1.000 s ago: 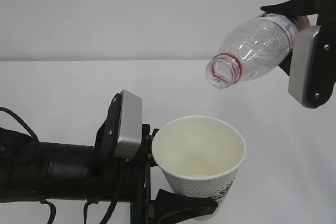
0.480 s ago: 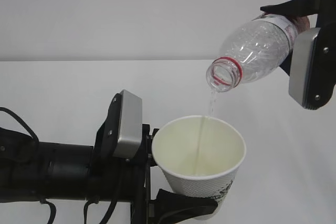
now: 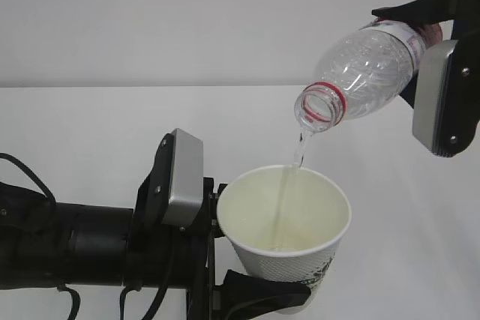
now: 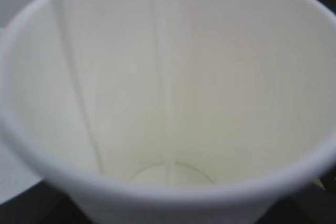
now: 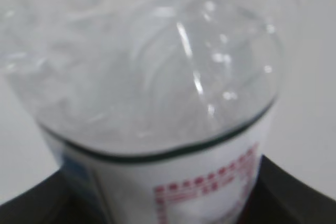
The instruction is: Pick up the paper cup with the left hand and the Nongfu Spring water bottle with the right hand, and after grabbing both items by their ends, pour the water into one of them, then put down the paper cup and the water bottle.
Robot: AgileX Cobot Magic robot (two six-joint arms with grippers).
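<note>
One white table (image 3: 90, 121), pale blank wall (image 3: 187, 20)

Open gap between bottle (image 3: 365, 73) and cup (image 3: 285, 219)

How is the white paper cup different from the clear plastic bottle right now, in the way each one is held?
The white tapered paper cup stands upright, mouth up; the clear ribbed plastic bottle with the red neck ring is tipped, mouth slanting down.
The cup sits low, the bottle above it.
The cup is opaque cream inside; the bottle is see-through.
The bottle sheds a thin stream of water; the cup catches it.
Both are gripped, one per arm.
</note>
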